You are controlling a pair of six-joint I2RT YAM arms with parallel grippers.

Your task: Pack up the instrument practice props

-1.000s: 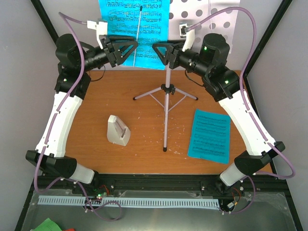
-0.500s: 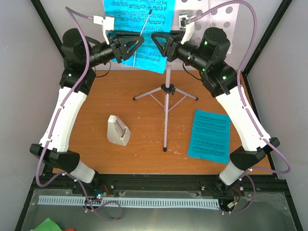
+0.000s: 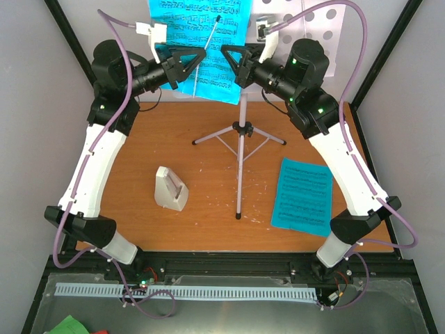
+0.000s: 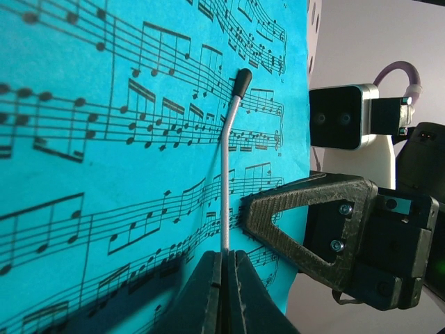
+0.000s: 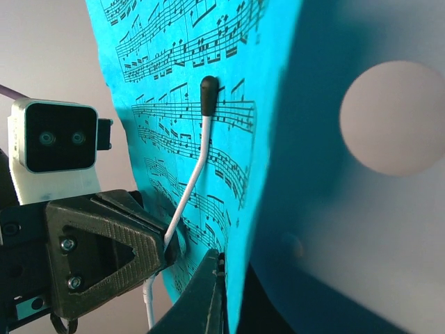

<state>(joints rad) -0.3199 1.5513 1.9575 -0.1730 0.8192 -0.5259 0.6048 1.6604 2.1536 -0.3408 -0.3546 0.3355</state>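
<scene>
Formerly wide, left claw (image 3: pixel 205 53) now tight on white wire (image 4: pixel 224 188), right claw (image 3: pixel 224 50) on cyan sheet (image 4: pixel 104 174).

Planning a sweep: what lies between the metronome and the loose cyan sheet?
Between the metronome and the sheet runs one leg of the lilac music stand, seen in the top view.

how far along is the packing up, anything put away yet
Nothing looks packed yet. The metronome and a loose cyan page lie on the table, and the music stand stands with its legs spread. In hand: the left gripper is shut on the wire page holder, the right gripper on the edge of the cyan sheet on the stand. Left: freeing that sheet, then everything else.
</scene>
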